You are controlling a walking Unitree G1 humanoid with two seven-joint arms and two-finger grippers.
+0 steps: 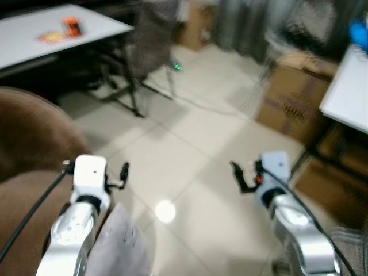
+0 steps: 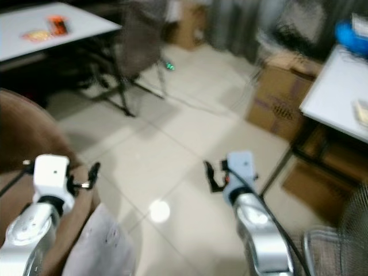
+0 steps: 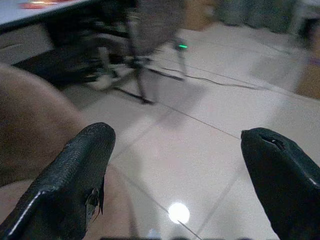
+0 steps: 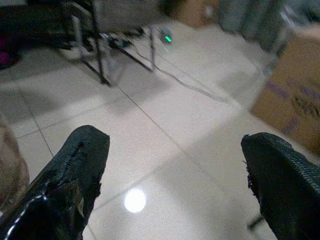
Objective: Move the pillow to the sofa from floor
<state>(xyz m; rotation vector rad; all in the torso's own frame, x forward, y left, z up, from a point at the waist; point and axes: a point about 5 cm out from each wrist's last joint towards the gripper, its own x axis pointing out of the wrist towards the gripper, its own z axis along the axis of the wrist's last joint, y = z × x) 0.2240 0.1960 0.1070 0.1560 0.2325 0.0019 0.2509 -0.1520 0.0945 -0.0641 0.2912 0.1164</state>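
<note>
Both arms are raised over the pale tiled floor [image 1: 195, 144]. The left gripper [image 3: 180, 175] has its fingers spread wide with nothing between them, beside the brown sofa [image 1: 29, 149] at 9 o'clock. The right gripper [image 4: 175, 180] is likewise spread wide and empty above the tiles. A pale grey pillow [image 1: 118, 244] lies at 6 o'clock, against the sofa's edge just under the left arm. A cardboard box [image 1: 290, 98] sits at 2 o'clock, a white table [image 1: 52, 29] at 11 o'clock.
</note>
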